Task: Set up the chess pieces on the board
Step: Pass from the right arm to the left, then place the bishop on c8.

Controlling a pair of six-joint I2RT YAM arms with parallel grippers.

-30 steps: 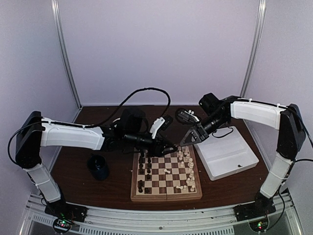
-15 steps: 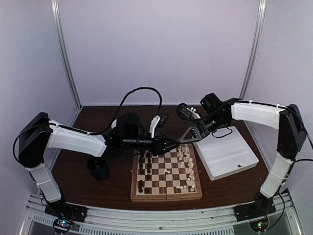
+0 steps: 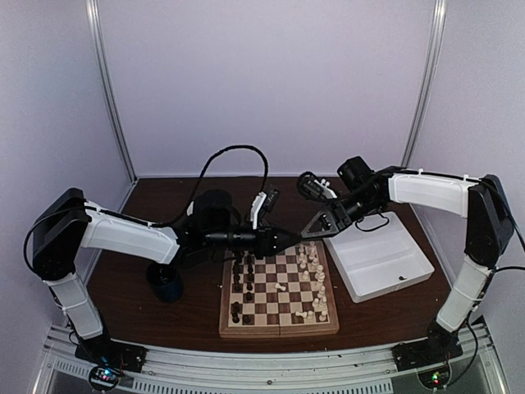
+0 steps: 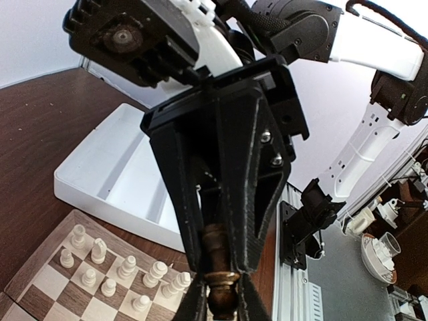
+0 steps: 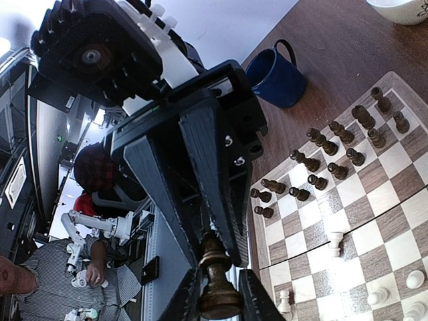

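One dark brown turned wooden chessman (image 4: 221, 284) hangs above the far edge of the checkered wooden board (image 3: 279, 331), clenched at once by left claw (image 3: 289, 239) and right claw (image 3: 307, 237). We judge a handover: the right must let go cleanly before the left carries it. Both arms stretch inward, raised well above the table, tips meeting.

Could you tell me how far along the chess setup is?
Done: dark pieces line the board's left side, cream pieces its right. In hand: left gripper and right gripper pinch one dark piece above the far edge. Left: placing it, a stray cream piece mid-board, and something dark in the white tray.
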